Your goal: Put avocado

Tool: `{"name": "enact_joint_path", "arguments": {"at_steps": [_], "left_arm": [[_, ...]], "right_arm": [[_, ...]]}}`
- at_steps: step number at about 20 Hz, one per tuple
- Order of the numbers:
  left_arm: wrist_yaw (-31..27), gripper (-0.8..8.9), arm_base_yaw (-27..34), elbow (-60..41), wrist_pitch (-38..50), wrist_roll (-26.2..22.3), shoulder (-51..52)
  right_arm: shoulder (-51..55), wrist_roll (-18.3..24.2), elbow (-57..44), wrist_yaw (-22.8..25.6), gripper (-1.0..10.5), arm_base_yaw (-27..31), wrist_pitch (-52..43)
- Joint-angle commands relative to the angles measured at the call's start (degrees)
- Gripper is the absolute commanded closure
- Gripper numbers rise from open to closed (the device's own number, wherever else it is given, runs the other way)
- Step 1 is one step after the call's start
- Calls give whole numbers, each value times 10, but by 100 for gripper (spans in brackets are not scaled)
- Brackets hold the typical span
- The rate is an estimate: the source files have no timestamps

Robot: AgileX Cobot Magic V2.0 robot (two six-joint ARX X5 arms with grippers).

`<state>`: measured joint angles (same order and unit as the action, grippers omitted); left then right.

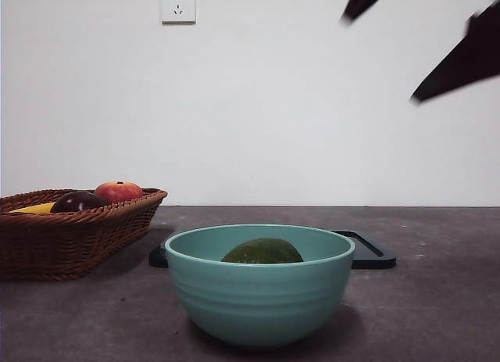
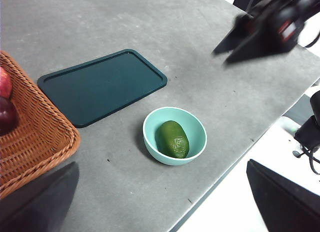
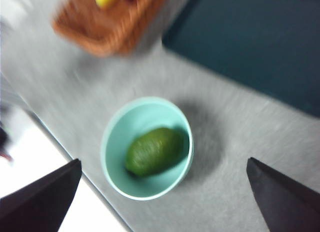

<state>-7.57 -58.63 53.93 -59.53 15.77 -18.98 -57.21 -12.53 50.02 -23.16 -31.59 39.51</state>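
Observation:
The dark-green avocado (image 1: 262,252) lies inside a teal bowl (image 1: 260,299) at the near middle of the table. It also shows in the left wrist view (image 2: 173,139) and the right wrist view (image 3: 155,151). My right gripper (image 3: 162,164) is open and empty, high above the bowl. Its black jaws show at the front view's top right (image 1: 379,59) and in the left wrist view (image 2: 260,34). My left gripper (image 2: 162,163) is open and empty, held high over the table, and is out of the front view.
A dark flat tray (image 2: 102,85) lies behind the bowl. A wicker basket (image 1: 70,229) at the left holds a red-orange apple (image 1: 119,191), a dark maroon fruit (image 1: 78,201) and a yellow fruit (image 1: 35,209). The table's front edge (image 2: 220,184) runs close to the bowl.

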Motion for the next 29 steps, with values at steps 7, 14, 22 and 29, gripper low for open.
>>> {"name": "enact_joint_path", "arguments": {"at_steps": [7, 14, 22, 29], "left_arm": [[-2, 221, -6, 7, 9, -1, -2], [-2, 221, -6, 7, 9, -1, -2], [-2, 221, -6, 7, 9, -1, -2], [-2, 221, -6, 7, 9, -1, -2]], "right_arm": [[-202, -29, 11, 145, 380, -122, -5], [-277, -80, 11, 177, 464, -133, -45], [-300, -115, 11, 159, 886, -133, -71], [-303, -154, 31, 158, 941, -124, -98]]}}
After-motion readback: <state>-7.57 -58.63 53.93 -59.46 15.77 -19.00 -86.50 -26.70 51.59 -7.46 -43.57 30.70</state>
